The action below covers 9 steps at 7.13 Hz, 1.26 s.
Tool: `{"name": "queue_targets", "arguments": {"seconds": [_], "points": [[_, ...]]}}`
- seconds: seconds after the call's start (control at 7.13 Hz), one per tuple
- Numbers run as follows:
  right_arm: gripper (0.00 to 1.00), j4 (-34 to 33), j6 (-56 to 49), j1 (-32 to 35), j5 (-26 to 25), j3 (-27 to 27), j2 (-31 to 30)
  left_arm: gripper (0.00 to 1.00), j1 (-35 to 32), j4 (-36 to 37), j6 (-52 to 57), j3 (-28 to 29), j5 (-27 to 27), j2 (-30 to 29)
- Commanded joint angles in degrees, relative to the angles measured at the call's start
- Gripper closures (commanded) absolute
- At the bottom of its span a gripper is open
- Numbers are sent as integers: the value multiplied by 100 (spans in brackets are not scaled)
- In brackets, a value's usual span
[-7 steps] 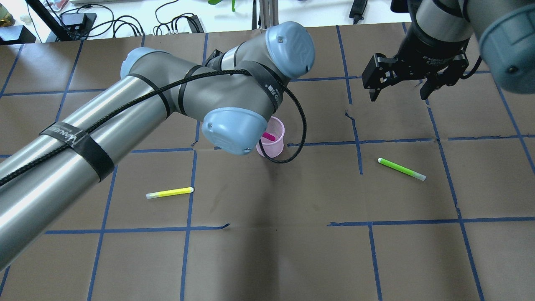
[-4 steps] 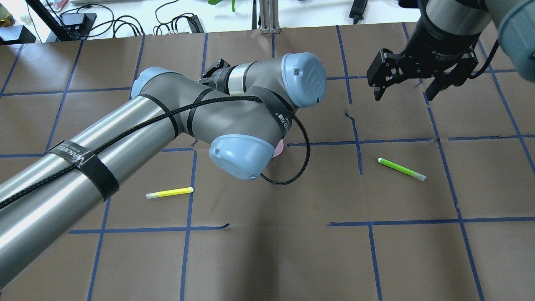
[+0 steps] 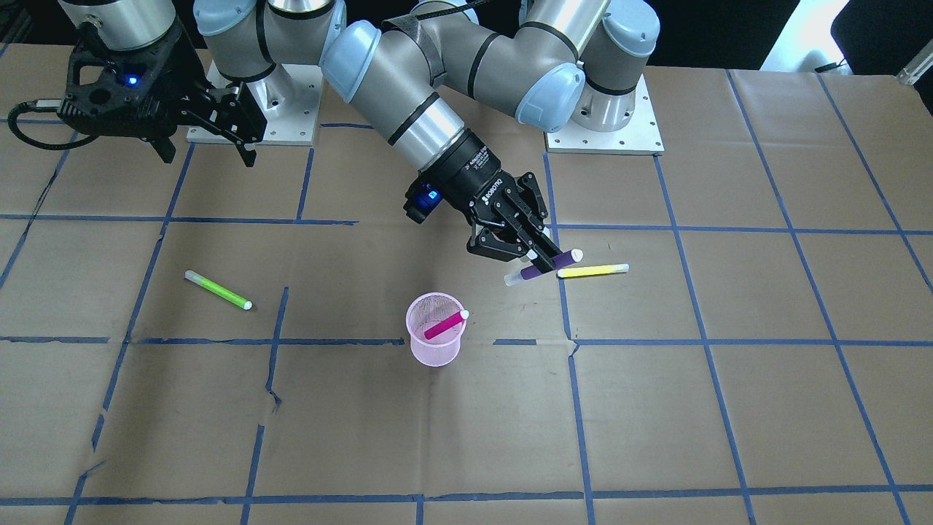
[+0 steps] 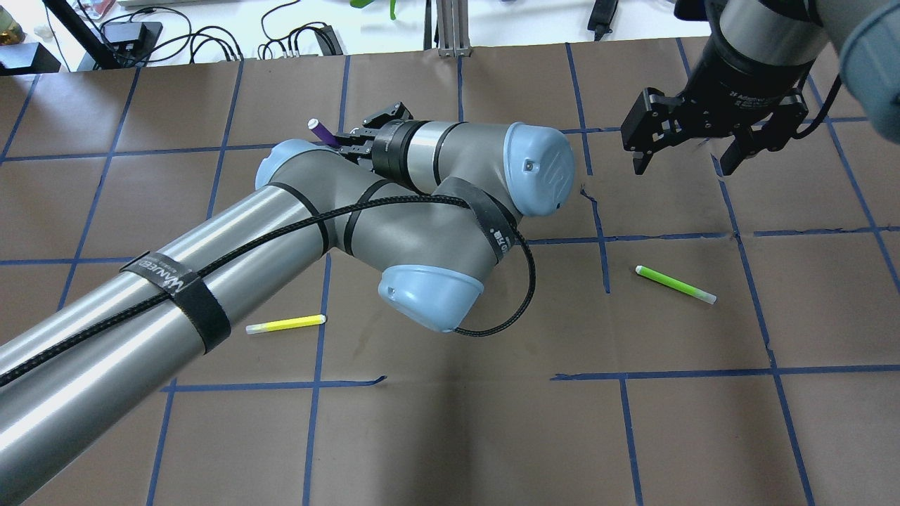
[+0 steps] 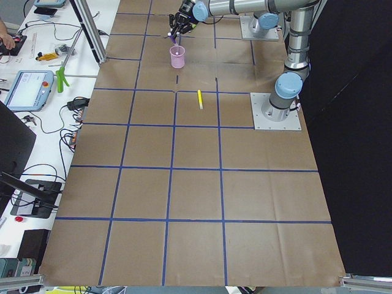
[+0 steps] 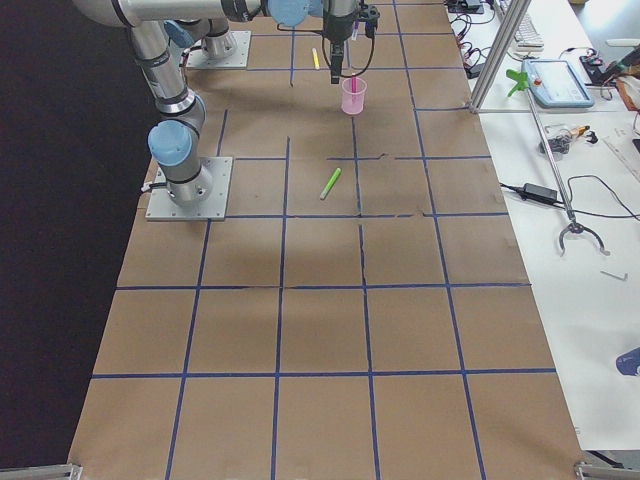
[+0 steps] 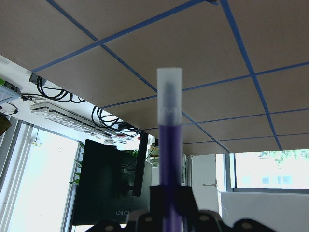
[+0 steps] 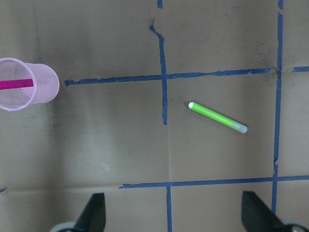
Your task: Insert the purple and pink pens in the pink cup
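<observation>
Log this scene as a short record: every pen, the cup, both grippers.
left gripper: shut on slim purple pen, held off the table, outside the cup
right gripper: open, empty
pink mesh cup: upright, holds the pink pen, which leans on its rim
yellow pen: lying flat on the table
green pen: lying flat on the table
left to do: purple pen into cup
</observation>
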Motion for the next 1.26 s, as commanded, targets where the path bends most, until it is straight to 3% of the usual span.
{"name": "queue_targets", "arguments": {"seconds": [0.0,0.14,0.28,0.42,0.7,1.12], "points": [[0,15,6,16,-10,45,4,95,-11,127,217,-34,-26,86],[0,15,6,16,-10,45,4,95,-28,197,323,-17,-70,43],[0,15,-3,16,-10,45,-5,95,76,589,498,-34,-775,156],[0,6,-12,-1,-10,54,-48,95,164,993,604,-51,-1052,157],[0,-3,-29,-46,8,62,-92,97,515,1076,693,-113,-1737,209],[0,-3,-3,-37,8,62,-93,97,570,1950,2173,-131,-2118,35]]}}
